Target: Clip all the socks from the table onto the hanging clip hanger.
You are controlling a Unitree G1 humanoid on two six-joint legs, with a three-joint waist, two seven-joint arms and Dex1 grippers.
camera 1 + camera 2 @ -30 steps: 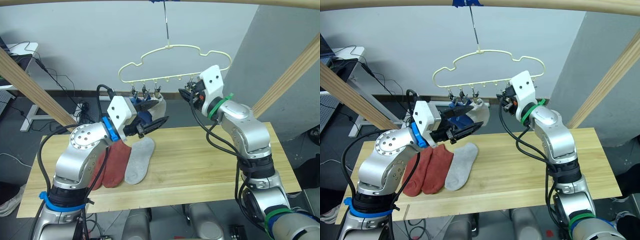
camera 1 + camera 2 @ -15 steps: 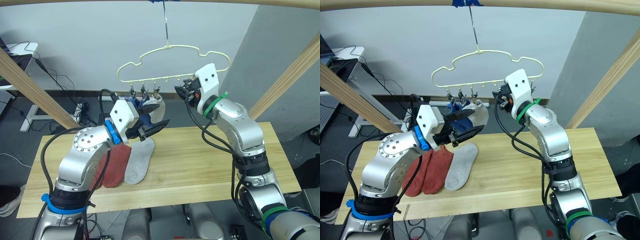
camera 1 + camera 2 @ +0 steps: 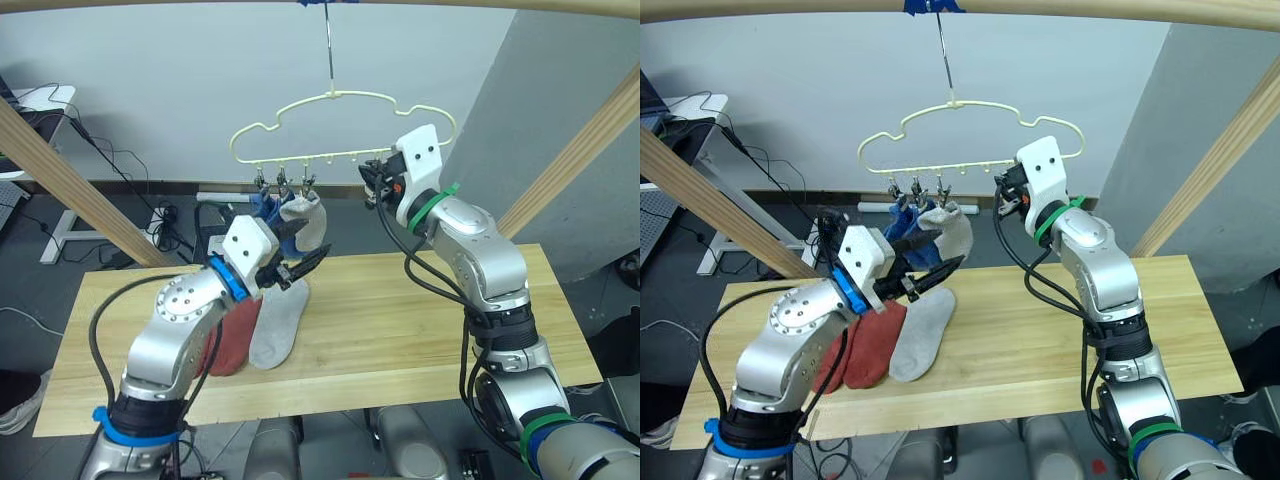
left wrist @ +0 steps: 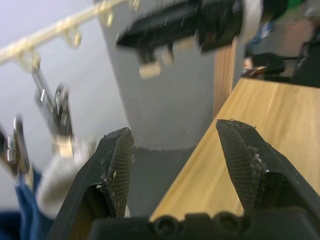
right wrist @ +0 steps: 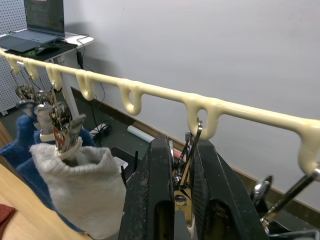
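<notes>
Wooden pole frame (image 3: 62, 178) flanking clip hanger (image 3: 340, 128)

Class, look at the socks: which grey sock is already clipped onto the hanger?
The grey sock hanging from the clip hanger, beside the blue socks. The other grey sock lies flat on the table.

The yellow clip hanger (image 3: 340, 130) hangs up high with two blue socks (image 3: 268, 215) and a grey sock (image 3: 306, 220) clipped on. Two red socks (image 3: 868, 345) and another grey sock (image 3: 280, 320) lie flat on the light wooden table (image 3: 400, 320).
</notes>
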